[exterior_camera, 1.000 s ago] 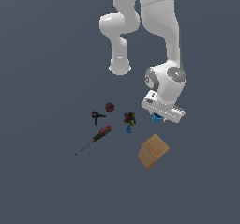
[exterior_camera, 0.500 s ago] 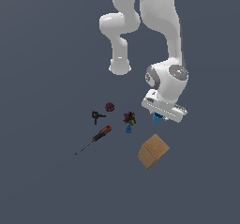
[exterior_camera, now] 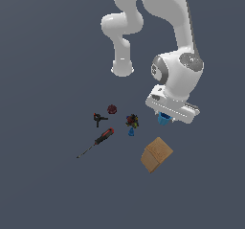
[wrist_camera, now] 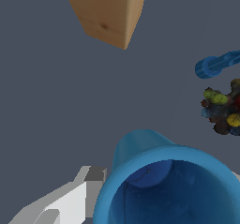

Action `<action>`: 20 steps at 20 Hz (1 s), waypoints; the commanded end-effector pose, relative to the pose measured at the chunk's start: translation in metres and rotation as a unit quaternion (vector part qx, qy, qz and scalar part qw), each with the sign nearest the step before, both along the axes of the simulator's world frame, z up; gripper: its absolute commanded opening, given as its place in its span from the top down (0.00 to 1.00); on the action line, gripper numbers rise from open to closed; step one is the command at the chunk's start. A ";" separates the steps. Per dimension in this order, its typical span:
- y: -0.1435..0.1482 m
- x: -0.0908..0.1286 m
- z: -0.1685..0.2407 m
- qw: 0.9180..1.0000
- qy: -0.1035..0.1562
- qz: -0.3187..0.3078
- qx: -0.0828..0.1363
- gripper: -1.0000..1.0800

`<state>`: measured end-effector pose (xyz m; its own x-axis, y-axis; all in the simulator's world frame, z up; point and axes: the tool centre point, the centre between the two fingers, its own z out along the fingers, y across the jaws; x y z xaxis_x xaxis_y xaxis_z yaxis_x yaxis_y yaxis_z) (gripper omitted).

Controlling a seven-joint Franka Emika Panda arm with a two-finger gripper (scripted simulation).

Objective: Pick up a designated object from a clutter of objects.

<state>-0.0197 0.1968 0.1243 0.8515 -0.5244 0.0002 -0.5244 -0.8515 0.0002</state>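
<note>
Now the end effector (exterior_camera: 165, 117) grips the blue cup (wrist_camera: 171, 185), one finger (wrist_camera: 70, 199) against its rim.

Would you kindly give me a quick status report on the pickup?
Gripper down around the blue cup, one finger beside its wall; closure unclear. Wooden block and dark toy lie apart. Nothing in the way.

The exterior view looks down from a distance, taking in most of the arm and the scattered clutter on the counter (exterior_camera: 48, 185). The wrist view sits very close, looking into the blue cup (wrist_camera: 173, 190). Both share the wooden block (exterior_camera: 156, 154), the multicoloured toy (exterior_camera: 132, 120) and the cup.
</note>
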 end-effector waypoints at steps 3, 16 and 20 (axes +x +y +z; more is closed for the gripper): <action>-0.005 0.020 0.042 1.000 -0.001 0.000 0.000 1.00; -0.018 0.078 0.160 1.000 0.000 0.000 0.000 1.00; -0.021 0.093 0.189 1.000 0.000 0.000 0.000 1.00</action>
